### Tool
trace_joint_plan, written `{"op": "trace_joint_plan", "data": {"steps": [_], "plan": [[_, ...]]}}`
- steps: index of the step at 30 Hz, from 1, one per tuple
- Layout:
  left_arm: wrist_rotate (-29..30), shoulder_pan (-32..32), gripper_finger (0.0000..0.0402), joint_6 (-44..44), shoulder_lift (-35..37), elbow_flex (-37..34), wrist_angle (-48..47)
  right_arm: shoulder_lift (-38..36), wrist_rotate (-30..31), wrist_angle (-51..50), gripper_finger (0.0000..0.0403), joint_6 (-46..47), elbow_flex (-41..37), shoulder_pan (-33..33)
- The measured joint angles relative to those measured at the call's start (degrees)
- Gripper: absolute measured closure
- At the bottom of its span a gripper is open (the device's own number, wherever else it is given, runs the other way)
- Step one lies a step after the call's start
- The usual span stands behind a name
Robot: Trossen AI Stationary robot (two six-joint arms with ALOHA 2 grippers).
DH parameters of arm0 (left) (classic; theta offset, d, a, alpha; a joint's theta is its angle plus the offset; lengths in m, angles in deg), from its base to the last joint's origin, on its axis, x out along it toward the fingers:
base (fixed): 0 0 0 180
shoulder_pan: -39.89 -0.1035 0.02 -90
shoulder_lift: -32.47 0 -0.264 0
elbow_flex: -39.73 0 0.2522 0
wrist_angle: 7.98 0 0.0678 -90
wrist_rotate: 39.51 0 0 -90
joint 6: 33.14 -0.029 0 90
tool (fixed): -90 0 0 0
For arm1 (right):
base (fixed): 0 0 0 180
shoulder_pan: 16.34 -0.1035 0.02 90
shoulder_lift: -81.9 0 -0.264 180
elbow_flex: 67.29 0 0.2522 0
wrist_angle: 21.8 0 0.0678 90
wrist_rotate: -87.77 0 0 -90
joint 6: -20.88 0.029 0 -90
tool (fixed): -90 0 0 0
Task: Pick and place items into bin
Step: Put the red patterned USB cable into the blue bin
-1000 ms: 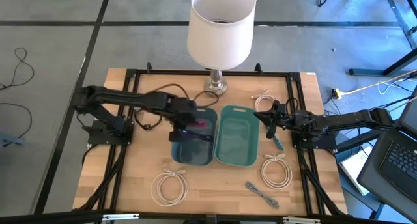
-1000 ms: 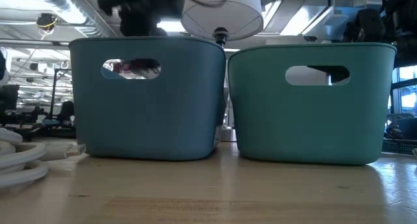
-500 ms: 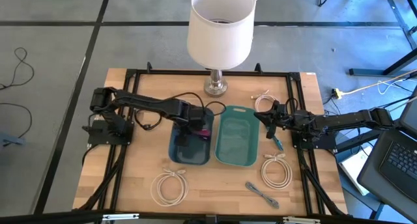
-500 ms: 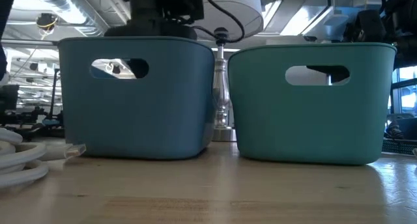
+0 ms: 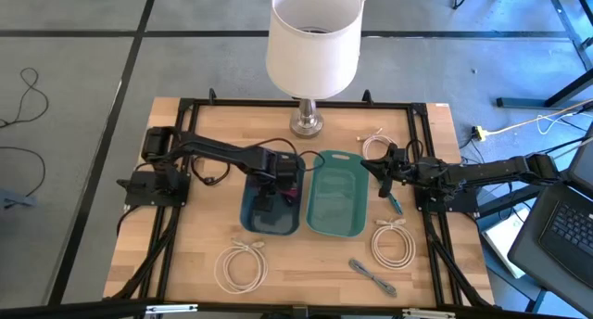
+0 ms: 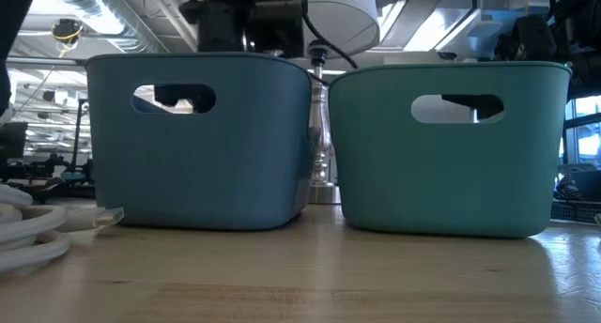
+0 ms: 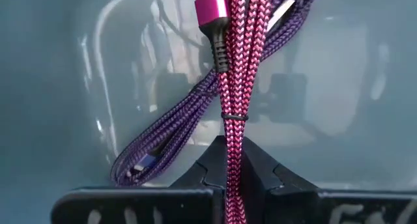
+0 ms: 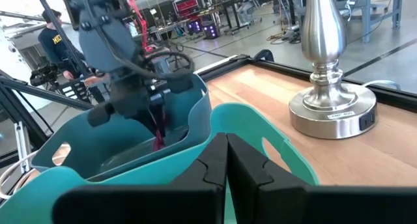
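My left gripper (image 5: 278, 182) reaches down into the blue bin (image 5: 271, 223), shut on a red braided cable bundle (image 7: 236, 68). A purple braided cable (image 7: 171, 140) lies on the bin floor below it. My right gripper (image 5: 382, 165) waits shut and empty at the right rim of the teal bin (image 5: 336, 217). White coiled cables lie on the wood at the near left (image 5: 241, 264), the near right (image 5: 392, 241) and the far right (image 5: 373, 144). A teal strap (image 5: 395, 204) and a grey strap (image 5: 372, 275) also rest on the table. My left gripper pinches the red cable bundle (image 7: 233, 168) between its two fingers, coming from above and pointing down into the blue bin. The strands run along the fingers and hang past them toward the bin floor, with a red connector (image 7: 212, 15) at the far end.
The lamp base (image 5: 307, 122) stands just beyond the two bins, its white shade (image 5: 314, 36) above. A black frame (image 5: 176, 152) borders the wood on the left and right. A person (image 8: 53, 38) stands in the room behind. Bare wood lies between the near coils.
My left gripper has lowered the red cable into the blue bin. The blue bin has slid a little toward the table's left, opening a gap beside the teal bin.
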Motion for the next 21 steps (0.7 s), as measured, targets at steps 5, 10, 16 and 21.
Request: {"op": "trace_joint_plan", "data": {"steps": [5,10,16,21], "plan": [[0.0,0.0,0.039,-1.4,-3.3,0.0,0.7,0.0,0.0,0.0,0.0393,0.0,0.0,0.0],[0.1,0.0,0.039,-1.5,-5.1,0.1,0.7,0.0,0.0,0.0,0.0393,0.0,0.0,0.0],[1.3,0.0,0.035,-0.4,-4.6,0.0,0.9,0.0,0.0,-0.1,0.0393,0.0,0.0,0.0],[6.6,0.9,0.0282,-0.9,-3.6,-0.1,0.2,0.0,0.0,-0.1,0.0393,0.0,0.0,0.0]]}}
